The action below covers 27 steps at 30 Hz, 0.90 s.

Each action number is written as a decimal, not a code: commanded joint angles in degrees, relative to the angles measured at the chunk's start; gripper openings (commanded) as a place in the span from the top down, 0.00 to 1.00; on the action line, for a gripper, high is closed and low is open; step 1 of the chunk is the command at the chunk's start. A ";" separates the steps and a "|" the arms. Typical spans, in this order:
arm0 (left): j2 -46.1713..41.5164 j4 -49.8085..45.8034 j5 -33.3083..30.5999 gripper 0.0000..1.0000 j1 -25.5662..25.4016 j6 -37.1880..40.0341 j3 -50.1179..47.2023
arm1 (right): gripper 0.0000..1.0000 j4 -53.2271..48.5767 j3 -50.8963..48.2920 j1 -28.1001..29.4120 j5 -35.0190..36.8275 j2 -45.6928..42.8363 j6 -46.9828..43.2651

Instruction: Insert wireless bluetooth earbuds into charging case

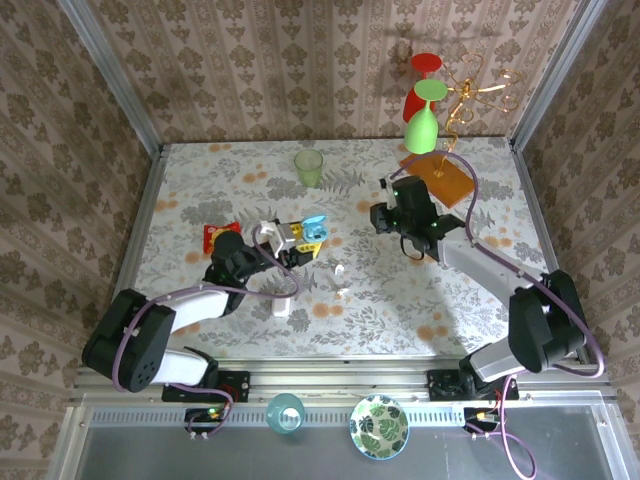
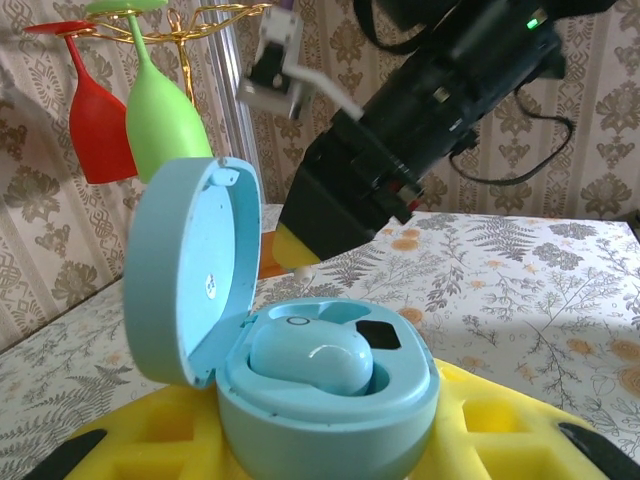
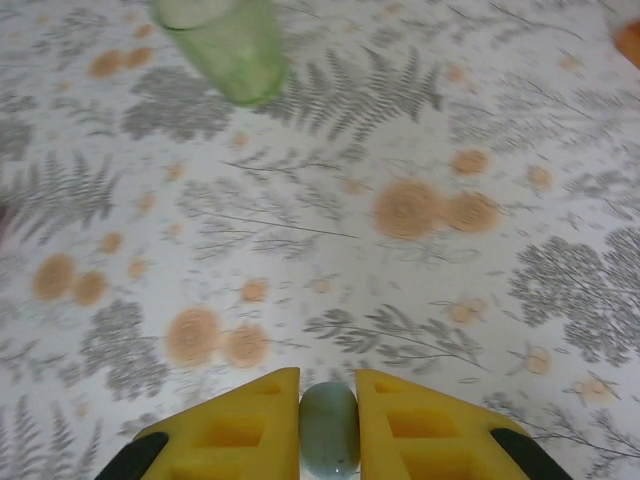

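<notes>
Floral-print table (image 1: 250,170), second bud still to go in.
Left gripper (image 1: 298,238) clamps the open charging case (image 2: 330,400), seated earbud (image 2: 310,362) inside. Right gripper (image 3: 328,400) pinches seemingly the second earbud (image 3: 329,440); being glossy, it could squirt free or miss its socket.

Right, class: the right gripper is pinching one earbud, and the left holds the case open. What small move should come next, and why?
Probably swing the right gripper left, toward the left gripper. The held earbud currently points at bare table near the green cup, well away from the case, which sits open with a seated earbud inside.
</notes>
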 commanded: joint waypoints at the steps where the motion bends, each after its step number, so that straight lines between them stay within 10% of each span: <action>1: 0.20 0.67 1.48 0.74 -0.50 -0.65 2.60 | 0.82 -0.28 0.05 2.86 2.90 -4.99 -2.81; 27: 1.43 -3.03 0.06 0.75 -1.41 -2.33 5.77 | 0.82 7.29 1.71 17.23 2.74 -8.57 -8.74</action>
